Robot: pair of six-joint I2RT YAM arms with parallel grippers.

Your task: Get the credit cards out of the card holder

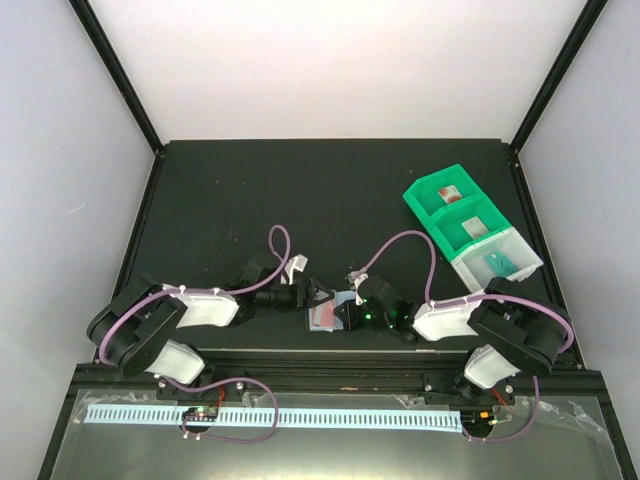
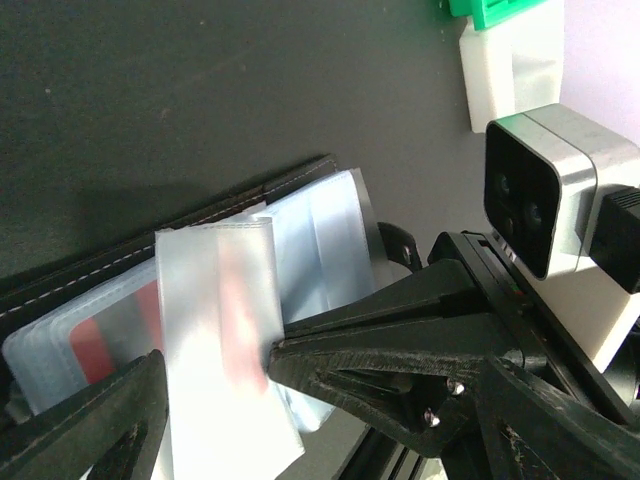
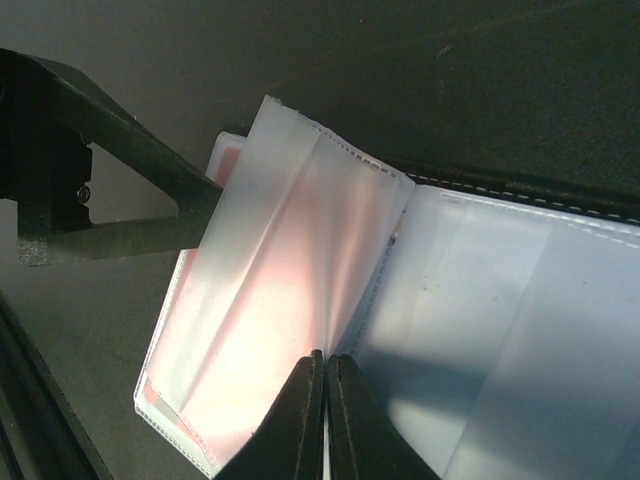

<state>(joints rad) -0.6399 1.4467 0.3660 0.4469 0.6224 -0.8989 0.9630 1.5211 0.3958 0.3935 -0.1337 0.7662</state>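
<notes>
The card holder lies open near the table's front edge, black outside, with pale blue-grey sleeves inside. A red credit card sits in a sleeve; its edge also shows in the right wrist view. My right gripper is shut on a translucent sleeve page and holds it raised; it shows from the side in the left wrist view. My left gripper is open, its fingers straddling the holder; one finger touches the page's far edge.
Two green trays and a clear tray stand in a row at the right. A red card lies in the far green tray and a teal card in the clear one. The table's metal front rail runs just in front of the grippers.
</notes>
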